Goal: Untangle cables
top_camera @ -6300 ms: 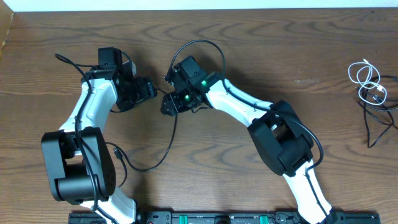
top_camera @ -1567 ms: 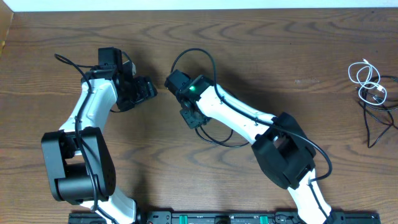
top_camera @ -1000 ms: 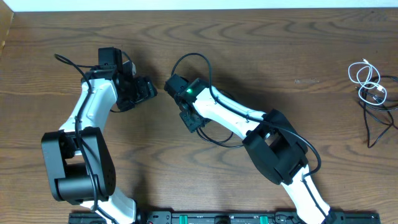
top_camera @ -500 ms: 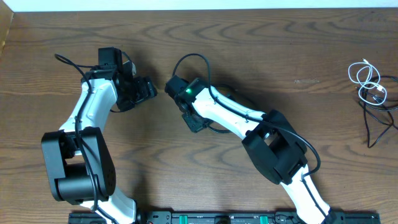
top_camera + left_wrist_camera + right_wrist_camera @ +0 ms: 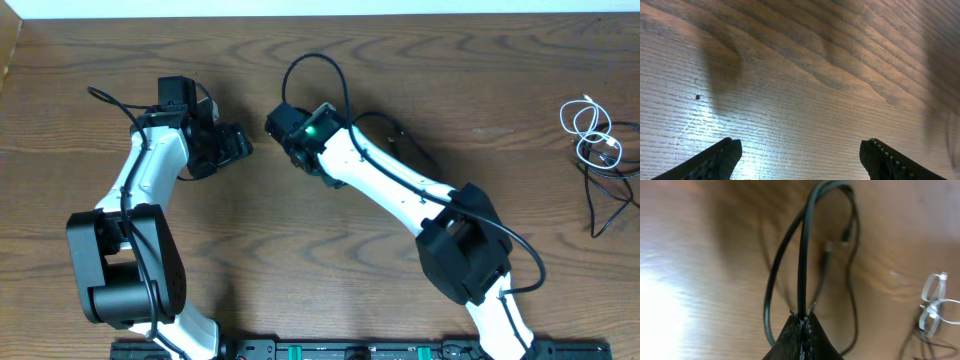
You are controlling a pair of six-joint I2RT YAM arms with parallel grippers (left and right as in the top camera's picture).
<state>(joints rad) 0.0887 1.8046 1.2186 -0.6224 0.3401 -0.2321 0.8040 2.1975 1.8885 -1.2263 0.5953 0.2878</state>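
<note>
My right gripper (image 5: 802,317) is shut on a thin black cable (image 5: 802,255). The cable rises from the jaws and bends into a hanging loop, with small plug ends dangling behind it. In the overhead view the right wrist (image 5: 308,132) is at table centre, and a thin black strand (image 5: 395,125) shows beside the forearm. A white cable (image 5: 590,125) and another black cable (image 5: 605,190) lie bundled at the far right edge. The white one (image 5: 935,302) also shows in the right wrist view. My left gripper (image 5: 240,143) is open over bare wood (image 5: 800,75), with nothing between its fingers (image 5: 722,155).
A thick black lead arcs above the right wrist (image 5: 320,60), and another (image 5: 100,97) runs from the left arm. The arms' base rail (image 5: 350,350) lines the near edge. The two wrists are close together at table centre.
The right gripper has closed on the black cable and moved toward the far side of the table, lifting the cable off the wood. The left arm has not moved.
</note>
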